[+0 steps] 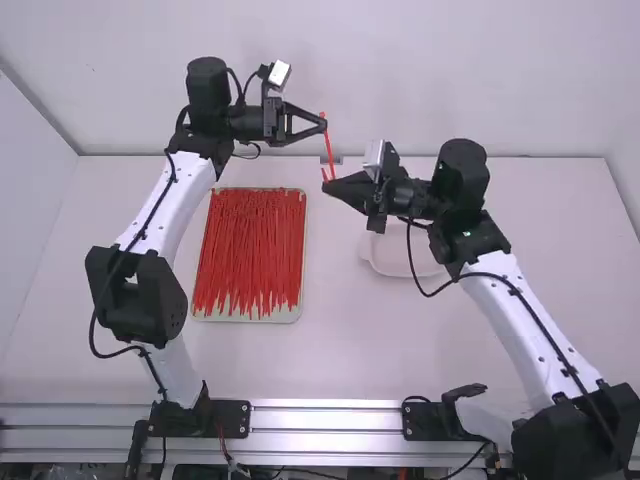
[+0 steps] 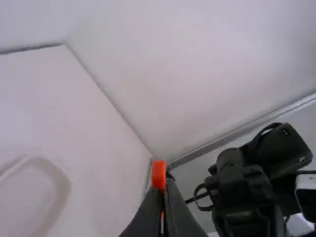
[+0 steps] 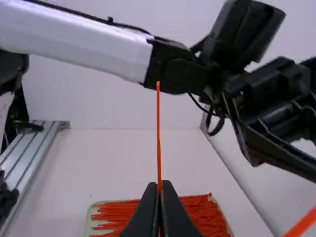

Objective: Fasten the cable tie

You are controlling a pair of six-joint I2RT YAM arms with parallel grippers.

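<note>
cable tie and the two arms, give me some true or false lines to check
1. The left tool and right tool are each shut on the same cable tie. True.
2. The cable tie lies flat on the table. False: it is held in the air between the tools.
3. A tray holds a pile of spare red ties. True.
4. The tray lies on the right arm's side. False: it lies beside the left arm.

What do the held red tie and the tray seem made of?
Cable tie: likely smooth plastic such as nylon; thin, uniformly red, bent back on itself. Tray: probably matte beige plastic, given its thin rounded rim; uncertain.
</note>
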